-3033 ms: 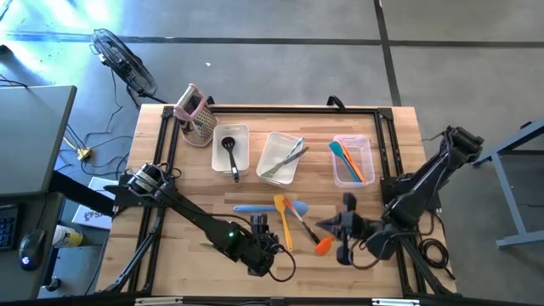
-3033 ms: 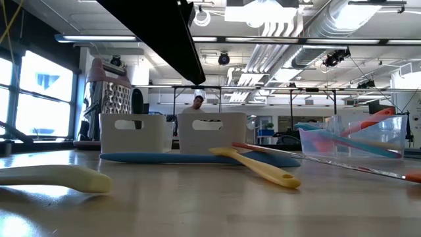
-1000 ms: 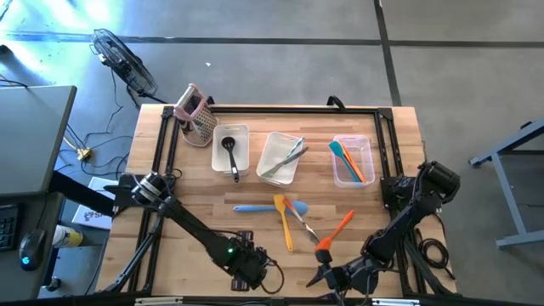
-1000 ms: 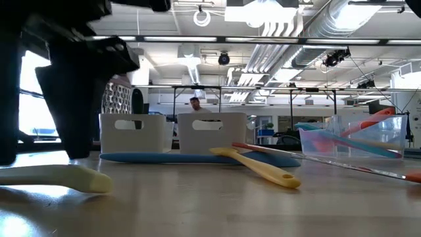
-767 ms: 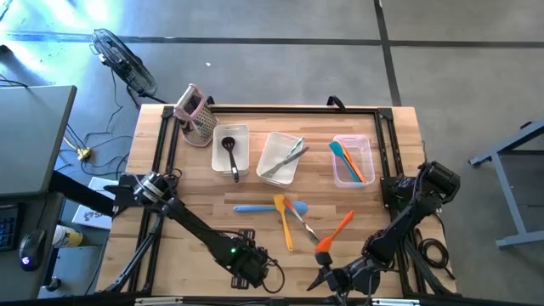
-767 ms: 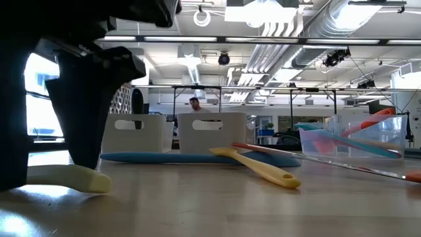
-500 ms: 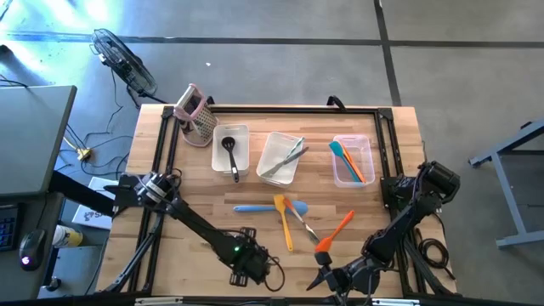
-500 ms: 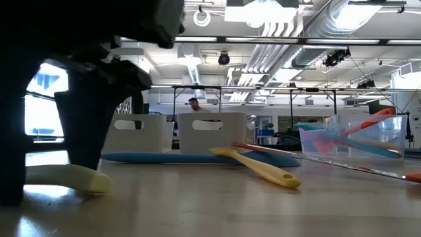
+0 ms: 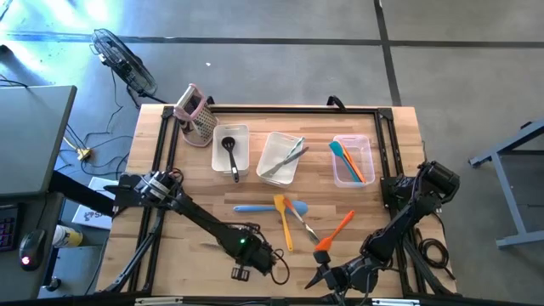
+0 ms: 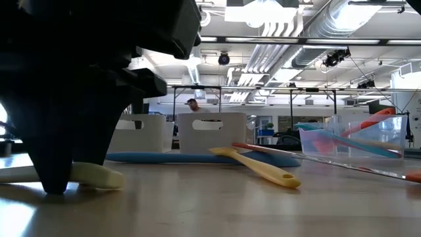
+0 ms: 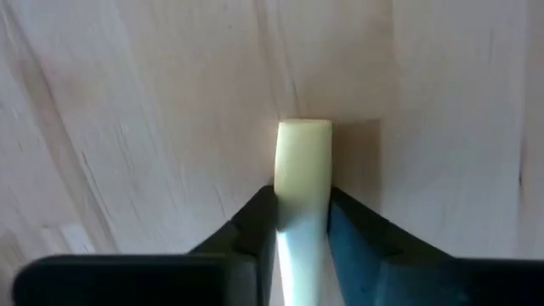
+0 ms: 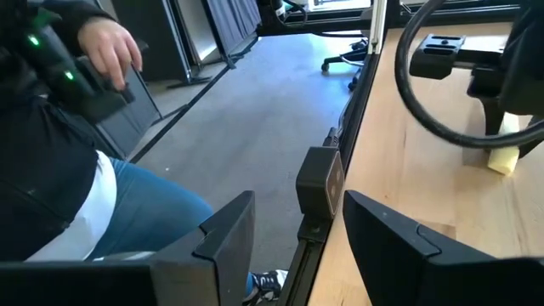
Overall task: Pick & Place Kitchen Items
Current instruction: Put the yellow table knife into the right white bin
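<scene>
From above, the left gripper sits at the table's near edge, hiding what lies beneath it. Its wrist camera shows the fingers pinching a pale yellow spatula handle between them, flat on the wood. The right wrist view shows the right gripper, fingers spread, past the table edge near a seated person.

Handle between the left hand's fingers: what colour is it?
Pale cream handle, clearest in the left wrist view, between the left hand fingers.
</scene>
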